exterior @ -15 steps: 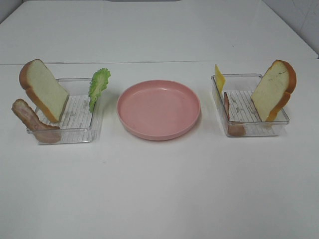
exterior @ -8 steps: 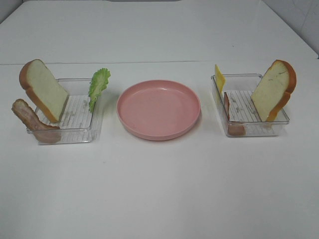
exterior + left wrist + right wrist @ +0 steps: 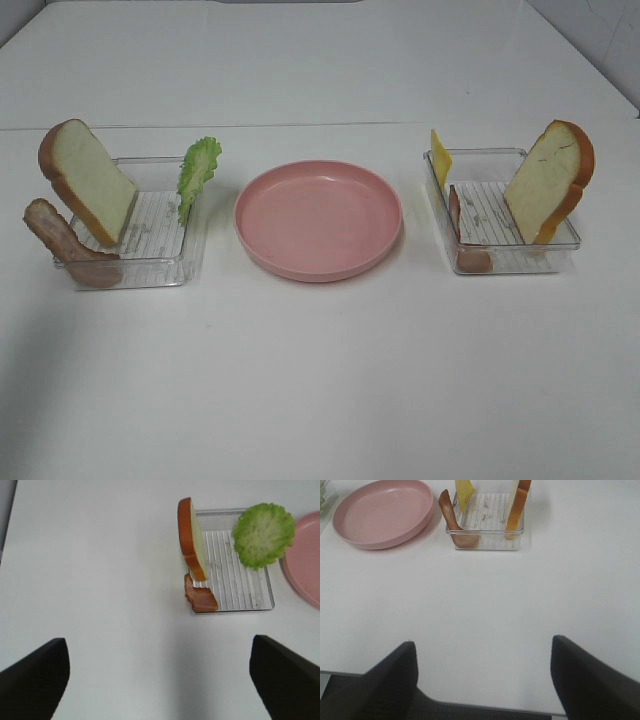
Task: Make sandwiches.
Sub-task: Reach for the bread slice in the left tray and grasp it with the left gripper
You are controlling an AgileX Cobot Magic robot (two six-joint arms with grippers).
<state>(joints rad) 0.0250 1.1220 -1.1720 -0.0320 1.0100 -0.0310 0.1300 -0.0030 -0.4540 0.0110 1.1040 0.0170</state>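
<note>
Start of assembly: my left gripper (image 3: 159,639) hovers wide open and my right gripper (image 3: 482,640) part open, both empty. Bread (image 3: 88,182), bacon (image 3: 60,240), lettuce (image 3: 198,175) and cheese (image 3: 440,157) stand in trays (image 3: 150,275) flanking the plate (image 3: 318,218); next, I judge, grasp a bread slice.

White table (image 3: 320,380), as I see it from my station, carries three items in one row, left to right.
1. Left clear plastic tray (image 3: 160,232).
2. Round pink plate (image 3: 318,215), in the middle, near both trays, touching neither.
3. Right clear plastic tray (image 3: 520,268).
</note>
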